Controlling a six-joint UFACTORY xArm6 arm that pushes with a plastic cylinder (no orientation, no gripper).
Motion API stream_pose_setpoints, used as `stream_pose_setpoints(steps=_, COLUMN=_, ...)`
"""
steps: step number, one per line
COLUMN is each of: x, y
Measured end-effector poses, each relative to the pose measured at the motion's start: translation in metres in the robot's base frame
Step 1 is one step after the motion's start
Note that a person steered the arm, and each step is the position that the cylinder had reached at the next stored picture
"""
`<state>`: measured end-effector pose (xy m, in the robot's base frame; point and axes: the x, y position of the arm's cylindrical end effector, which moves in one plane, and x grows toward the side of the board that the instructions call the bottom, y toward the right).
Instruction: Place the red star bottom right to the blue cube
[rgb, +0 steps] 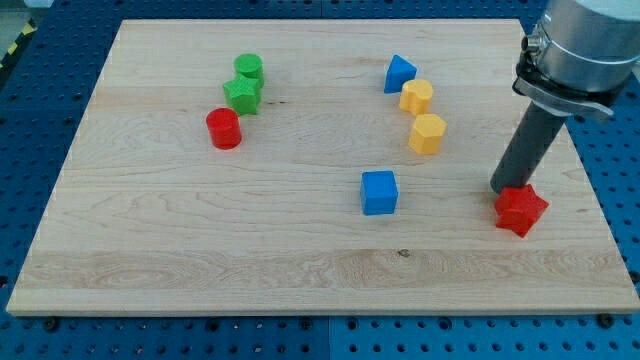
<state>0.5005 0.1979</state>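
At the view's right side of the pale wooden table (200, 250), my tip (506, 189) rests against the upper left edge of the red star-shaped block (521, 209), touching it from about 11 o'clock. The rod ends plainly, with no fingers on it, so nothing is grasped; it only presses against the block. That red star lies at roughly 3 o'clock from the blue cube (379, 192), well apart from it and only slightly lower in the view.

Counting outward from there, eight blocks lie on the table. Two are yellow: a yellow faceted block (427, 133) at about 1 o'clock from the blue cube, and a second yellow faceted block (416, 97) just above it, close beside it. One blue triangular block (399, 73) sits at 11 o'clock from that upper yellow one. Toward the view's left are two green pieces, a green cylinder (249, 68) and a green star-shaped block (242, 95) touching just below it, and one red cylinder (224, 128) at 7 o'clock from the green star. No readable writing or brand shows anywhere.
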Motion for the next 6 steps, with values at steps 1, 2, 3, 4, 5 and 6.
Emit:
stream_pose_setpoints(steps=1, x=0.01, y=0.0)
stream_pose_setpoints(steps=2, x=0.012, y=-0.002)
stream_pose_setpoints(steps=3, x=0.013, y=-0.031)
stream_pose_setpoints(steps=4, x=0.014, y=-0.064)
stream_pose_setpoints(steps=5, x=0.023, y=-0.076)
stream_pose_setpoints(steps=6, x=0.029, y=-0.1)
